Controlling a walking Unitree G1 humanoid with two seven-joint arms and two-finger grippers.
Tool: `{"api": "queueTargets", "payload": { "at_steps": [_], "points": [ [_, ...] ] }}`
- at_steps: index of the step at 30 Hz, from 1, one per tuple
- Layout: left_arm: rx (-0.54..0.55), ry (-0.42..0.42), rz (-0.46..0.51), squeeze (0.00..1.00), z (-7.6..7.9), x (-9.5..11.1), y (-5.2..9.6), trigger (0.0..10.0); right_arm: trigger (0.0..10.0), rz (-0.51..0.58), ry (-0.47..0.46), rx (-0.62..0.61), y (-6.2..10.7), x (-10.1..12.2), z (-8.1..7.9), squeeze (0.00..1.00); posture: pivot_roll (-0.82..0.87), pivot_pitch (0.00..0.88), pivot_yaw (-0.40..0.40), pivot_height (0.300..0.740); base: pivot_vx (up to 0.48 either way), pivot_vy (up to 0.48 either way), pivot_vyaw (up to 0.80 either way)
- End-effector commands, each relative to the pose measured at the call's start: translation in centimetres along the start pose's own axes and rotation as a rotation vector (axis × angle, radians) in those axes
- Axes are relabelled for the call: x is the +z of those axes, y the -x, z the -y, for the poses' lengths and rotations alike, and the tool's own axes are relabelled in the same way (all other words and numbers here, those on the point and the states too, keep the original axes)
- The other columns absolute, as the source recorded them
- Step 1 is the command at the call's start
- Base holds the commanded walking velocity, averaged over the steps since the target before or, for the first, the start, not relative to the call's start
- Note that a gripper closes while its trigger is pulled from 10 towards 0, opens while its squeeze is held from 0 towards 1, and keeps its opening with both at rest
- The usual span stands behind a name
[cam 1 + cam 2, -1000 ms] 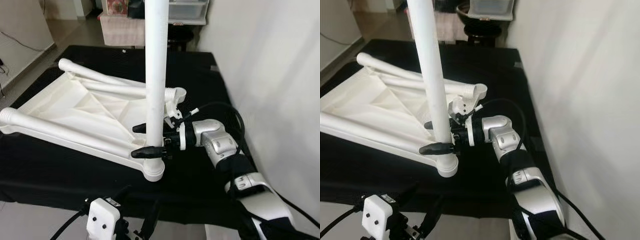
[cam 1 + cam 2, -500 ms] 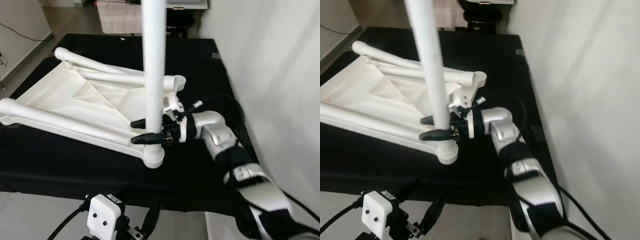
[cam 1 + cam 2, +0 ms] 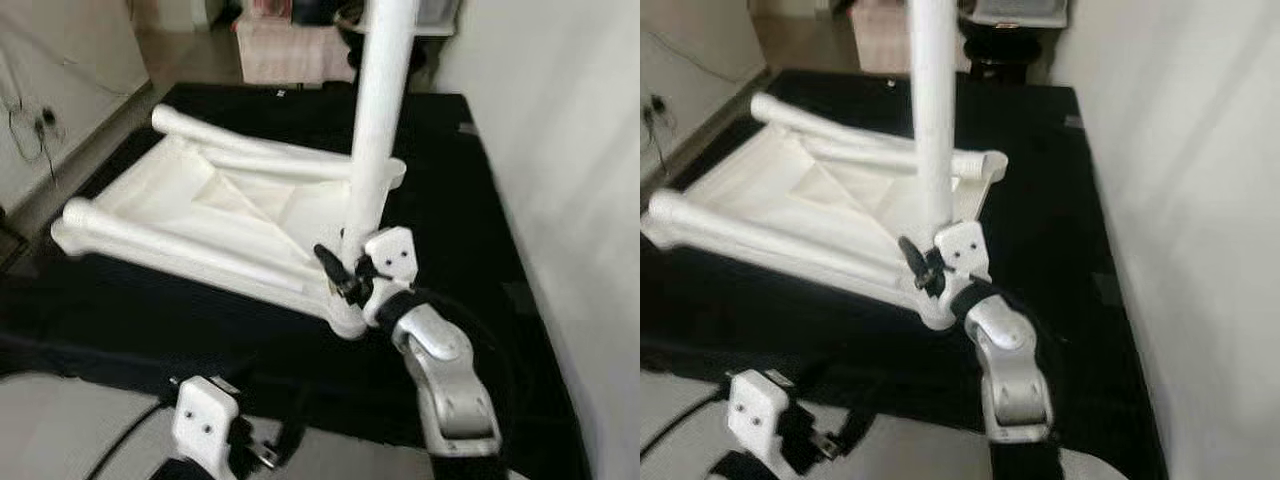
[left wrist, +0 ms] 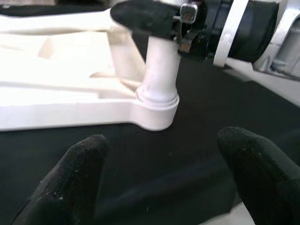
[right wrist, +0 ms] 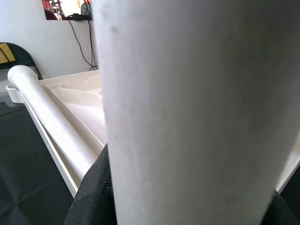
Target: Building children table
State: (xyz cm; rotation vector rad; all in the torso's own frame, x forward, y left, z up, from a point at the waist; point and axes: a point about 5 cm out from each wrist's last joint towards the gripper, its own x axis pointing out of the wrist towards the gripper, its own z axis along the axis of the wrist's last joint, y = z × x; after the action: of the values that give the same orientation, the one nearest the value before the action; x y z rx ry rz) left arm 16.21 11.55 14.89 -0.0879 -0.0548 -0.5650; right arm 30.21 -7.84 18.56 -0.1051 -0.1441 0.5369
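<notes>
1. The right gripper (image 3: 345, 272) has its two black fingers pinched around the white leg (image 3: 378, 120), low down, just above where the leg goes into the table.
2. The left gripper (image 4: 159, 173) has its fingers spread wide apart with nothing between them. It hangs near the front edge of the black cloth (image 3: 200, 330), below the table corner.
3. The leg is a long, round tube. It stands almost straight up and leans a little to the right at the top.
4. Its bottom end sits in a round socket (image 4: 157, 110) at the near corner of the table top (image 3: 190, 215).
5. The table top is white and lies upside down on the black cloth — you can see the ribs on its underside.
6. Three more white legs lie flat along it, one at the near edge (image 3: 170, 235) and two at the far edge (image 3: 250, 150).
7. The right arm (image 3: 445, 370) is silver and reaches up from below to the corner.
8. In the right wrist view the leg is very close and blurry — a black finger (image 5: 93, 187) shows at its side.
9. A white wall (image 3: 560, 150) is on the right, just beside the cloth.
</notes>
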Motion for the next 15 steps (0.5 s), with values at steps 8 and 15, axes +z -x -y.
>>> {"api": "queueTargets", "payload": {
  "at_steps": [8,15],
  "points": [
    [0.042,0.004,0.001,0.00,-0.5,-0.5,0.0,10.0,10.0,-0.107,-0.053,0.090,-1.2,-1.5,-0.9,0.00,0.03,0.080,-0.028,0.740,0.000,0.000,0.00],
    [0.027,0.008,0.003,0.00,-0.2,-0.4,0.1,10.0,10.0,0.019,-0.053,0.702,-2.9,1.6,-0.5,0.77,0.05,0.103,-0.033,0.740,0.000,0.000,0.00]
  ]
}}
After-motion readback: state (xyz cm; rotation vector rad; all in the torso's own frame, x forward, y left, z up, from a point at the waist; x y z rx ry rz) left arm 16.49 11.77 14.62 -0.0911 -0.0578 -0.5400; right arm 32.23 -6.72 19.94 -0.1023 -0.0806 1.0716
